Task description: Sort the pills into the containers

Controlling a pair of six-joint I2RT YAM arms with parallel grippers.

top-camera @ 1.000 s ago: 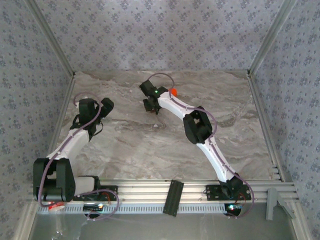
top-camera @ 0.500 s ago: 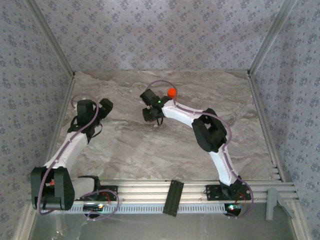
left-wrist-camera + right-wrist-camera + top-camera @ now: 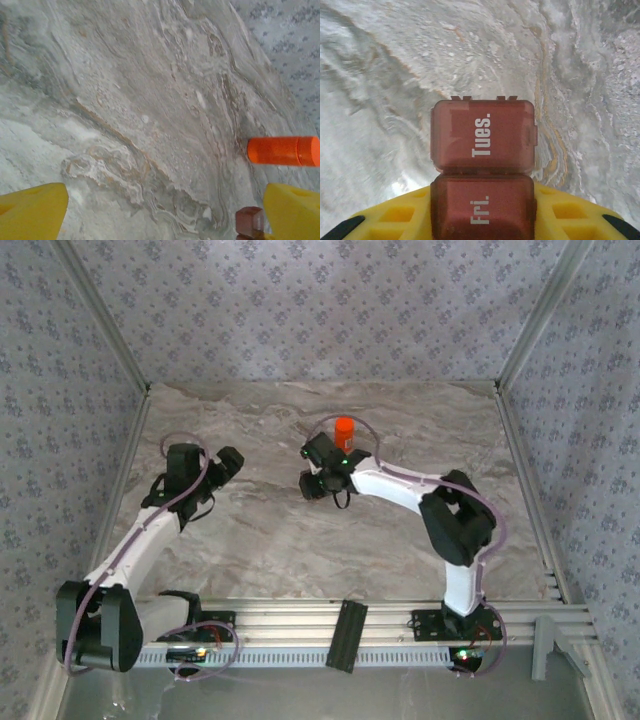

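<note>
My right gripper [image 3: 318,483] has pulled back mid-table from the orange bottle [image 3: 344,432], clenched on the containers [image 3: 483,167] (lids shut, so nothing sorted yet, I'd say), while the left gripper [image 3: 226,462] hangs spread wide.

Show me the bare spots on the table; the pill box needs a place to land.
Free: the wide marble table between the left gripper, the right gripper and the base rail; also from the right arm to the right wall. Crowded: at the back middle, where the right gripper holds the pill box beside the orange bottle.
</note>
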